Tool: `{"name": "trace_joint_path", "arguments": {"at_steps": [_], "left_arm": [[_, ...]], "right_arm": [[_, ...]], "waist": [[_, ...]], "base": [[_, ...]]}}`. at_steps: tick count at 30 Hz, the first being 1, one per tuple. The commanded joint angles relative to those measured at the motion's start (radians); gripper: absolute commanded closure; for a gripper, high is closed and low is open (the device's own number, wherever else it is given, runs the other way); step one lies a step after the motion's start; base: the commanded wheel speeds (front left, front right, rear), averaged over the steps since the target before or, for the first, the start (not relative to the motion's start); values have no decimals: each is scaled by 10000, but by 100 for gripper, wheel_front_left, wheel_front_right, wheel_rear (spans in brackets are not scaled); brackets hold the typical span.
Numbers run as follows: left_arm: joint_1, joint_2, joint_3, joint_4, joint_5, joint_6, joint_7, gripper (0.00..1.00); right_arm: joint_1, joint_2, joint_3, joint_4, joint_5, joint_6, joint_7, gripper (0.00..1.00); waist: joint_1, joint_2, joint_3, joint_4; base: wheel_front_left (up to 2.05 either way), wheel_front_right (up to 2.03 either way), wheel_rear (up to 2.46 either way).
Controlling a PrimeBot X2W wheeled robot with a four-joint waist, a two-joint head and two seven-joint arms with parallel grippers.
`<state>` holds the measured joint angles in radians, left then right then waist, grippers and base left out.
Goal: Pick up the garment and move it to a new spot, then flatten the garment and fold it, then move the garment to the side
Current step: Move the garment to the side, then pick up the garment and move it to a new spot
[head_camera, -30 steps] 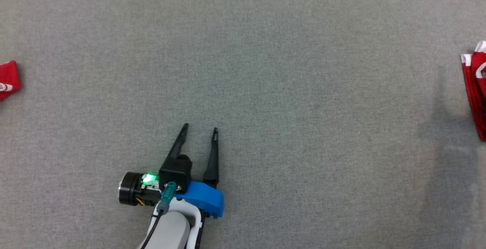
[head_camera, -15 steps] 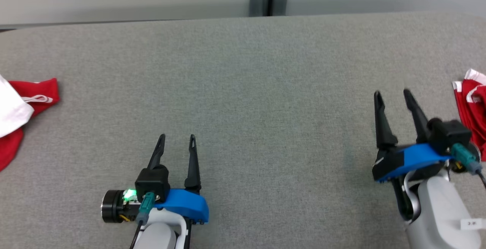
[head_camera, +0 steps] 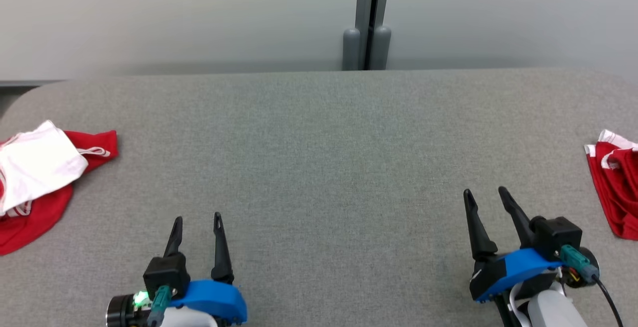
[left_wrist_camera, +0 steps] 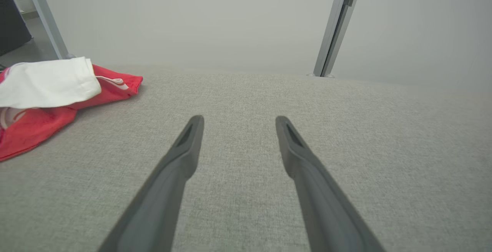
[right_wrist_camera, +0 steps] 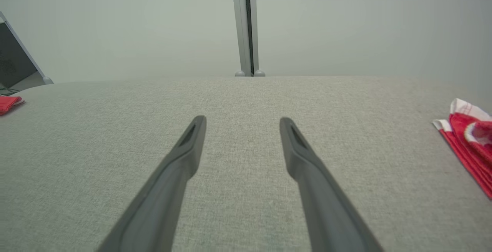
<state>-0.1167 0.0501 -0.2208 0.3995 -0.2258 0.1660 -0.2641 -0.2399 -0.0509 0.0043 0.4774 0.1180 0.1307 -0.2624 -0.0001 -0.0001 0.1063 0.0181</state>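
A crumpled red garment with a white piece lying over it sits at the table's left edge, also seen in the left wrist view as a red garment. A second red garment with white trim lies flat at the right edge, the same red cloth in the right wrist view. My left gripper is open near the front left, nothing between its fingers. My right gripper is open at the front right, left of the right-hand garment, and empty too.
The grey fabric-covered table spreads wide between the two garments. Its far edge meets a pale wall with a grey upright post. A dark panel stands beyond the table's left corner.
The head camera has tilted up, bringing the wall, the table's far edge and more of both garments into the picture. My right gripper has come into view. Both grippers stay open.
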Motion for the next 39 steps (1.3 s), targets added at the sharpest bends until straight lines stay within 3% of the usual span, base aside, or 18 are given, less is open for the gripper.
{"name": "trace_joint_path", "arguments": {"at_steps": [1,15,26,39], "left_arm": [[132,2,82,-23,84,-64,-4,0],[1088,2,778,-46,152,-382,-4,0],[1097,5,938,-69,191,-464,-4,0],[1078,0,1358,-9,443,-562,-4,0]], "right_arm": [[207,-12,24,-13,134,1,-33,0],[867,-8,237,-69,420,1,-33,0],[1011,-8,417,14,412,1,-33,0],[1113,-13,618,104,508,1,-35,0]], "waist": [[1,1,-158,-48],[1,1,-1132,137],[1,1,-1188,592],[1,1,-981,3169]], "base": [[0,0,0],[0,0,0],[0,0,0],[0,0,0]]}}
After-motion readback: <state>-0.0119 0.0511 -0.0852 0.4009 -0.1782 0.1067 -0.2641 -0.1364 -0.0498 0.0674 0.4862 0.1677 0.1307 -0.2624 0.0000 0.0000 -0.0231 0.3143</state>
